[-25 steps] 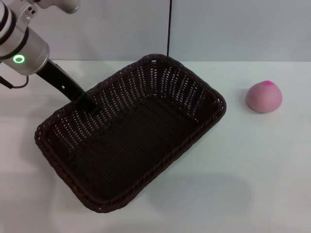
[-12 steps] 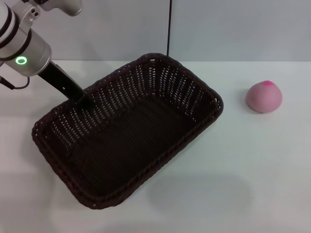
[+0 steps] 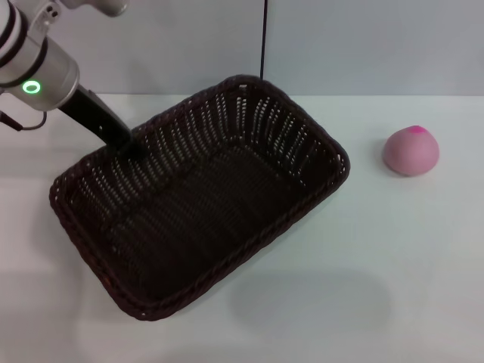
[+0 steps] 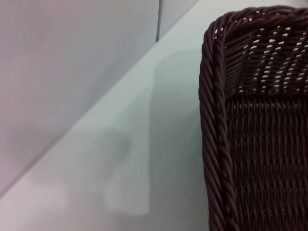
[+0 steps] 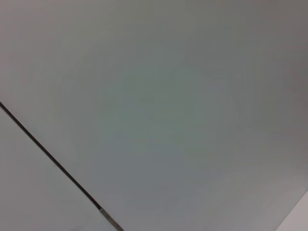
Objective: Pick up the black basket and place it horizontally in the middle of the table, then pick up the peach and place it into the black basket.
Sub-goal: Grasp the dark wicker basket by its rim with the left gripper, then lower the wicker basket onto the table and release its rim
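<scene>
Left gripper point(image 3: 130, 148) sat at the far-left long rim of the black basket point(image 3: 204, 204), dark fingers closed on the braided edge, holding it. From the head view the basket lay diagonally, one corner toward the table's far edge near its middle, the opposite corner toward the near-left corner. Whether the base touched the table point(image 3: 393, 257) or was lifted could not be told. Left wrist view showed only the rim and open weave of the basket point(image 4: 250, 120) beside bare tabletop point(image 4: 120, 159), no fingers.

Right gripper not in view; its wrist camera showed only plain wall with a thin dark line.

Peach point(image 3: 411, 151) rested toward the far-right part of the table, well apart from the basket, untouched.

Risks, as judged: the grip is on one rim only, so the wide basket could swing or tip about that point, or slip from the fingers during the turn. A sweeping corner might reach the peach and roll it off the smooth top.

Surface: plain white, smooth. Behind: pale grey wall, one dark vertical seam.
</scene>
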Available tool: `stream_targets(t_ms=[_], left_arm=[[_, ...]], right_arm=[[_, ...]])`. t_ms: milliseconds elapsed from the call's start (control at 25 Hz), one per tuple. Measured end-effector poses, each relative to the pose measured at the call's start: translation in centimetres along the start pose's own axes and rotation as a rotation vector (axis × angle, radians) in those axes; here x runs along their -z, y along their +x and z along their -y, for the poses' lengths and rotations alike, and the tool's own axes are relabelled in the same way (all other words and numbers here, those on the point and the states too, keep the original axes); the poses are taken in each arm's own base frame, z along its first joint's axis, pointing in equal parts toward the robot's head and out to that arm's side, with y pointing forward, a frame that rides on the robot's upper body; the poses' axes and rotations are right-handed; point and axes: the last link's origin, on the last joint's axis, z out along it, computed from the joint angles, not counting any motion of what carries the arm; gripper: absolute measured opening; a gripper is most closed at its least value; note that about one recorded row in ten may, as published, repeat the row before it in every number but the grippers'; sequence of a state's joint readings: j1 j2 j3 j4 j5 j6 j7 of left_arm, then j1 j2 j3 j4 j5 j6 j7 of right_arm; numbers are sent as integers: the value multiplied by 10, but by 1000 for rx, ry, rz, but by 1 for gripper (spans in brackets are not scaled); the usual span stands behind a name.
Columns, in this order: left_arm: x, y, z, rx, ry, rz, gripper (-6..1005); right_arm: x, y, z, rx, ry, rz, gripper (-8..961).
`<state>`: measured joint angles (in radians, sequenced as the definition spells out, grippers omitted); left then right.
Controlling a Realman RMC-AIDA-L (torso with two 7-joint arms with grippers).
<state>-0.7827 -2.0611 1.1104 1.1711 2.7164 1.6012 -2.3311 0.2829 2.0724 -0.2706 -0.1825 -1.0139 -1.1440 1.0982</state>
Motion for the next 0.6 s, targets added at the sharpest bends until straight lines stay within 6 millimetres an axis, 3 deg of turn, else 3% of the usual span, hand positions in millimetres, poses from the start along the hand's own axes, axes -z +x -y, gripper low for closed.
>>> stream_targets(t_ms=[160,280,600], left_arm=[[0,0,0,0,0,0,244],[19,8,-8,-66,-41,-147,243],[44,12,-22,-187,-180,-272,202]], right_arm=[[1,0,1,-3,4,1,554],[1,0,1,-4,5,0,554],[2,4,1,-18,8,-9,555]])
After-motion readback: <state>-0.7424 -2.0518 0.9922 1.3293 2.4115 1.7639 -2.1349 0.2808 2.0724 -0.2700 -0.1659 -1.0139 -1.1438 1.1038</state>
